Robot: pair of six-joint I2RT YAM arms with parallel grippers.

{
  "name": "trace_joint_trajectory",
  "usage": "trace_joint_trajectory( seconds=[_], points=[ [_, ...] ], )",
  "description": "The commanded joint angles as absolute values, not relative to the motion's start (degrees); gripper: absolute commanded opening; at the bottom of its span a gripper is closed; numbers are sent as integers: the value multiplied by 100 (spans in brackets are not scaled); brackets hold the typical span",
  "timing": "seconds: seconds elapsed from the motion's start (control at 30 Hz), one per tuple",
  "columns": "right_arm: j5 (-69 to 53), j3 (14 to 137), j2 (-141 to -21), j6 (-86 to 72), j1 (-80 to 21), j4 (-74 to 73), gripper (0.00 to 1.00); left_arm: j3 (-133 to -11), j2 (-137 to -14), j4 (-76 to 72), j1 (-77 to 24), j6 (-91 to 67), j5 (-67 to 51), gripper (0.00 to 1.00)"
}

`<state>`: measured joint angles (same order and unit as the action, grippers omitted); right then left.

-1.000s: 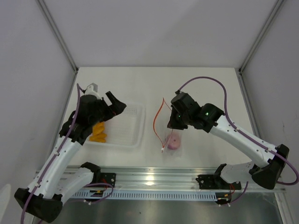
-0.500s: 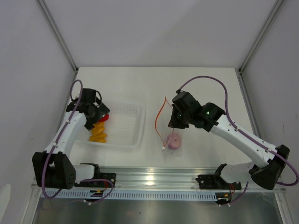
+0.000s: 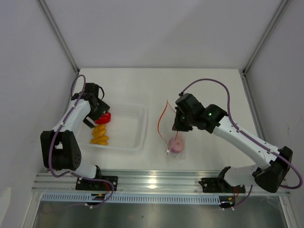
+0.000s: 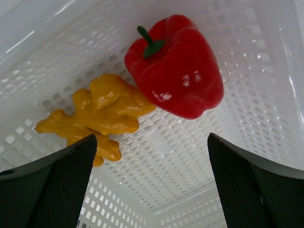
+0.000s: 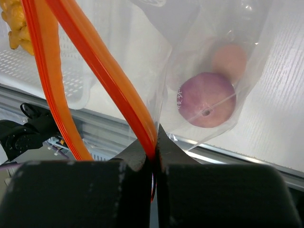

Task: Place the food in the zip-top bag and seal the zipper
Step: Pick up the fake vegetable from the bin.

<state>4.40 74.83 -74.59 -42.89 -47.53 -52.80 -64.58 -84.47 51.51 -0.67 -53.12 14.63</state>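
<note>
On the left side of the white table (image 3: 142, 85) stands a clear rigid tray (image 3: 128, 130) with a dotted base. The left gripper (image 4: 151, 138) hangs over the left end of this tray, and its two fingers are wide apart with nothing between them. Below the fingers, two pieces of the food lie on the tray base. The red pepper (image 4: 178, 71) lies on its side, with its green stem toward the tray wall. The lumpy orange-yellow piece (image 4: 99, 118) lies just beside the pepper and touches it.

To the right of the tray, near the middle of the table, is the zip-top bag (image 3: 175, 137). Its mouth is open, and the zipper (image 3: 161, 121) makes a thin red-orange curve that rises from the table. The round purple piece (image 5: 206, 99) is inside the bag, at its low end near the front edge of the table.

The right gripper (image 5: 154, 142) reaches down to the bag from the right. Its fingers are pressed together on the zipper strip, so one side of the bag hangs from them.
</note>
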Motion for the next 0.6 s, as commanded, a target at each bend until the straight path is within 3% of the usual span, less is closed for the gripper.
trace_joint_trajectory(
  seconds=[0.0, 0.57],
  points=[
    [386, 7514, -7497, -4148, -4693, -5212, 0, -6890, -8700, 5080, 35, -5634, 1389, 99],
    [185, 7251, -7506, -4052, -4518, -4922, 0, -7664, -10002, 5528, 229, -6354, 1643, 99]
  ],
)
